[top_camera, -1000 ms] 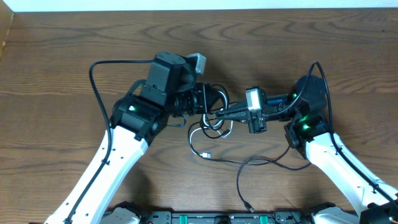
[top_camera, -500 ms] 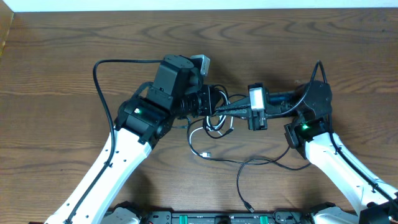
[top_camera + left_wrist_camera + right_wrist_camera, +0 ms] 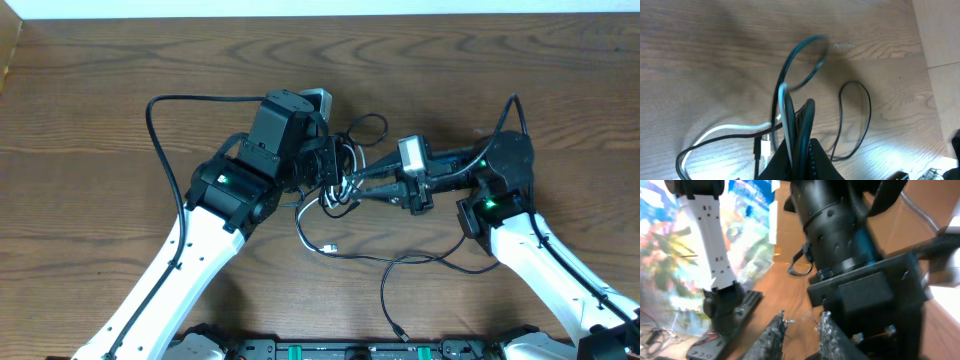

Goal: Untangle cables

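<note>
The left gripper (image 3: 799, 146) has its jaws clamped on the black and white cables (image 3: 341, 181), which sit bunched at mid-counter (image 3: 100, 100) with loose strands trailing toward the near edge, while the right gripper (image 3: 801, 330), just right of the bundle, shows jaws narrowly parted.

Cables (image 3: 341, 186) on table (image 3: 90, 100), between left arm (image 3: 215, 200) and right arm (image 3: 522, 238)

Dark brown wood-grain table (image 3: 100, 80): thin black cords (image 3: 384, 285) w/ small plug ends lie loose, mid-table to its near edge.
</note>
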Controlling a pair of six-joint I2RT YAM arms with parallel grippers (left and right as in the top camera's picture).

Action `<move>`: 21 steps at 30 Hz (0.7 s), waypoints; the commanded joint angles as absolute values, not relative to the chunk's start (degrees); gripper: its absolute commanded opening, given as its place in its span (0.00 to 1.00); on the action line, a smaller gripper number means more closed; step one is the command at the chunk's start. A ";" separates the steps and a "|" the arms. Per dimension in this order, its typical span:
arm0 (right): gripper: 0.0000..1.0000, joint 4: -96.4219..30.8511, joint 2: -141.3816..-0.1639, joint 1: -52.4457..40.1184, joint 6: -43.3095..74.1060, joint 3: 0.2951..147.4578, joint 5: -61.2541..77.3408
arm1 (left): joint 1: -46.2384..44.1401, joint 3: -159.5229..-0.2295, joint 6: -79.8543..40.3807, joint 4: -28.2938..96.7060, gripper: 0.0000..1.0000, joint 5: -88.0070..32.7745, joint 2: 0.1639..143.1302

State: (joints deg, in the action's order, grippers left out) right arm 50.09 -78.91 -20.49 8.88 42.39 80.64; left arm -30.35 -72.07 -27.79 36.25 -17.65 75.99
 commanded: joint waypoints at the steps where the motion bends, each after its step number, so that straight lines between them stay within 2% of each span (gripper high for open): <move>1: 0.24 46.37 -78.61 -20.67 9.80 42.92 84.01 | -30.57 -73.30 -25.30 35.46 0.08 -16.84 75.83; 5: 0.24 45.23 -78.65 -20.40 9.72 42.92 83.94 | -30.57 -73.30 -25.04 35.09 0.08 -16.84 75.83; 9: 0.18 44.66 -78.65 -18.83 9.63 42.92 81.95 | -30.57 -73.30 -21.69 35.66 0.08 -16.93 75.79; 13: 0.18 38.81 -78.65 -16.32 10.66 42.92 75.20 | -30.50 -73.30 -18.72 36.05 0.08 -17.50 75.31; 15: 0.22 34.74 -78.65 -15.07 12.47 42.92 69.54 | -30.50 -73.30 -16.91 36.42 0.08 -17.50 74.83; 18: 0.36 28.53 -78.65 -13.54 15.00 42.92 60.75 | -30.52 -73.30 -13.58 37.34 0.08 -17.52 73.89; 20: 0.39 26.57 -78.65 -13.32 15.00 42.92 57.34 | -30.52 -73.30 -12.67 37.54 0.08 -17.63 73.58; 21: 0.43 25.96 -78.65 -13.32 14.98 42.92 56.01 | -30.52 -73.30 -12.08 37.50 0.08 -18.39 73.52</move>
State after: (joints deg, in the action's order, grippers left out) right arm 27.27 -78.91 -13.65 13.21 42.44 65.32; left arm -30.44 -72.07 -16.43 37.52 -17.65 75.48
